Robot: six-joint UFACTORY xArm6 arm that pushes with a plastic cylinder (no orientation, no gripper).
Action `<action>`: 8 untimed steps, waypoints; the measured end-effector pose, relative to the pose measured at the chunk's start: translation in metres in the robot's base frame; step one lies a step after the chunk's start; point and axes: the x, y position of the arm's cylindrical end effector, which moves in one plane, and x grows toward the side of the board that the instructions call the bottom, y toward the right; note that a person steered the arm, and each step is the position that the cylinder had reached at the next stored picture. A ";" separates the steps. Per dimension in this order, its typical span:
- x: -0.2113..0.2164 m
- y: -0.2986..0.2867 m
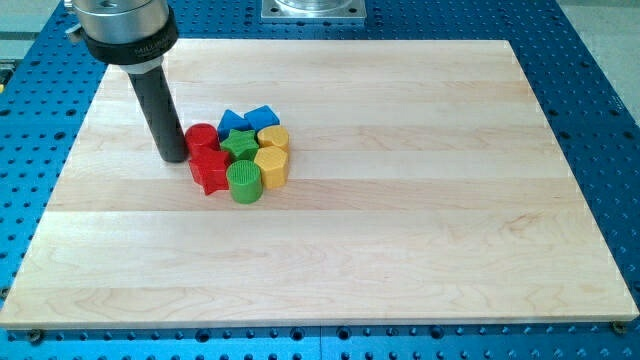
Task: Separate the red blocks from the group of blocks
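Not started: red cylinder block (201, 136) and red star block (209, 171) sit in cluster w/ the green star block (239, 144), toward wooden board's (420, 230) top-left corner. My tip (172, 157), no hand, holds nothing, just left of red cylinder.

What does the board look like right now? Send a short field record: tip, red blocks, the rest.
tip: my tip, at the view's left edge of the cluster, beside the red cylinder block
red blocks: red cylinder block and red star block, both touching the group
others: two blue blocks, green star block, green cylinder block, two yellow blocks
surface: wooden board
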 end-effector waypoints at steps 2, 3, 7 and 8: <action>0.001 0.001; -0.005 -0.005; 0.041 0.016; -0.010 0.024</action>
